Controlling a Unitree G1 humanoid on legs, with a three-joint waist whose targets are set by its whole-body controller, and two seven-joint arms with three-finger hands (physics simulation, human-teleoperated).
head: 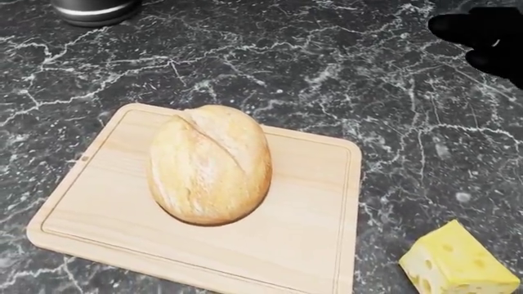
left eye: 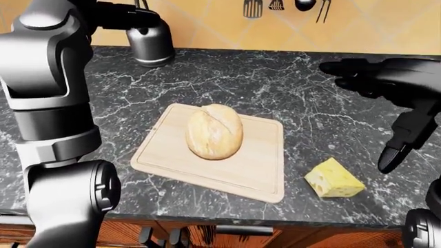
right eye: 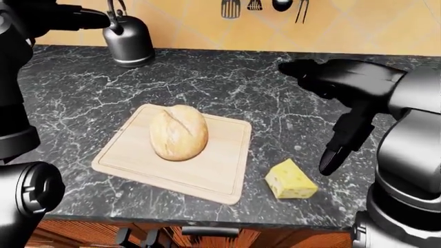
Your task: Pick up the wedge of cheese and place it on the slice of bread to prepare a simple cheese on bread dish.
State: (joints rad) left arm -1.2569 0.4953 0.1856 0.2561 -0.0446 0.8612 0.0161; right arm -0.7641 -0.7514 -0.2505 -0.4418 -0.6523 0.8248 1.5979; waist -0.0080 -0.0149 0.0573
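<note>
The cheese (right eye: 290,179) is sitting on the bench (right eye: 275,88); I am holding my right hand (right eye: 345,111) spread, needing to move back toward it.

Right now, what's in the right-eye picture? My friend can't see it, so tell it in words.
The robot's open right hand hangs behind a yellow cheese wedge on a dark marble counter. Left of the cheese, a bread loaf sits on a wooden cutting board; a kettle stands at top left.

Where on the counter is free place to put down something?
Bare counter lies between the kettle and the right robot hand, above the cutting board. The bread fills the board's middle; the cheese sits near the right hand.
</note>
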